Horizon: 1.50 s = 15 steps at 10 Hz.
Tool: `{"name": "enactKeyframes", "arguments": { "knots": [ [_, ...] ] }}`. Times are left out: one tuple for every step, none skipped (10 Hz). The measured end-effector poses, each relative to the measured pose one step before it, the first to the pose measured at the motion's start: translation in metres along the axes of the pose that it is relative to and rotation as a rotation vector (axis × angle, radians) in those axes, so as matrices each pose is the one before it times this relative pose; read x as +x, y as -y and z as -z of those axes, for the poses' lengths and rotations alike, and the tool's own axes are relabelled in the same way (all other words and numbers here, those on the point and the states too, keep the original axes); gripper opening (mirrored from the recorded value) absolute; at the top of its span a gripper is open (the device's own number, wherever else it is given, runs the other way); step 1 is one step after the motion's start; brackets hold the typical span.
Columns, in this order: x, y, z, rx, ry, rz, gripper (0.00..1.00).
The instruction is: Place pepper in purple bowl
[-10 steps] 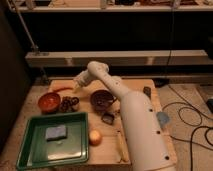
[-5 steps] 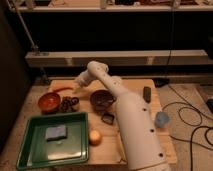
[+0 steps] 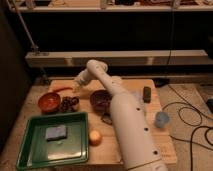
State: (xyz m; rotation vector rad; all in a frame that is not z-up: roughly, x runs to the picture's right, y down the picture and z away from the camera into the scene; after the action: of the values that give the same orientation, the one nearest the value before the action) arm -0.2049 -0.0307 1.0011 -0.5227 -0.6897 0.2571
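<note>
The white arm rises from the near edge of the wooden table, bends at an elbow over the far side and reaches down and left; the gripper sits low over the far-left part of the table, at the right end of the pepper; whether it is apart or clamped on the pepper I cannot tell, as the two run together at this angle. The pepper, slim and red-orange, lies roughly level along the far edge, just behind the orange-red bowl. The purple bowl stands near the table's middle, right of the gripper and apart from the pepper, its right side touching or hidden by the arm; between the two bowls sits a cluster of small dark items, possibly grapes. A green tray fills the near-left corner, with a blue sponge in it; a round orange fruit rests just beside the tray's right rim. A dark block lies near the far-right edge, and a pale blue cup stands by the right edge; black cables loop across the floor to the right.
</note>
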Motion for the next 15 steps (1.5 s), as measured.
{"name": "enactKeyframes", "arguments": {
  "knots": [
    [0.00158, -0.00041, -0.00084, 0.00400, 0.00181, -0.00390, 0.61],
    [0.00096, -0.00029, -0.00073, 0.00268, 0.00221, -0.00195, 0.61],
    [0.00010, -0.00037, -0.00116, 0.00141, 0.00172, -0.00080, 0.61],
    [0.00154, -0.00024, -0.00147, 0.00397, 0.00226, -0.00344, 0.61],
    [0.00265, 0.00032, -0.00086, 0.00916, 0.00372, -0.00669, 0.61],
    [0.00107, 0.00032, -0.00027, 0.00510, 0.00407, -0.00412, 0.61],
    [0.00048, -0.00011, -0.00120, 0.00341, 0.00799, -0.00611, 0.61],
    [-0.00056, -0.00046, -0.00180, 0.00129, 0.01533, -0.00785, 0.61],
    [-0.00037, -0.00035, -0.00120, 0.00256, 0.01691, -0.00442, 0.61],
    [-0.00001, -0.00022, -0.00078, 0.00172, 0.01013, -0.00297, 0.61],
    [-0.00039, -0.00068, -0.00177, 0.00124, 0.01149, -0.00438, 0.61],
    [-0.00083, -0.00099, -0.00224, 0.00029, 0.00686, -0.00261, 0.61],
    [-0.00126, -0.00062, -0.00195, 0.00011, 0.00519, -0.00212, 0.61],
    [-0.00080, -0.00073, -0.00316, 0.00012, 0.00521, -0.00326, 0.61],
    [-0.00017, -0.00001, -0.00148, 0.00110, 0.00300, -0.00520, 0.61]
  ]
}}
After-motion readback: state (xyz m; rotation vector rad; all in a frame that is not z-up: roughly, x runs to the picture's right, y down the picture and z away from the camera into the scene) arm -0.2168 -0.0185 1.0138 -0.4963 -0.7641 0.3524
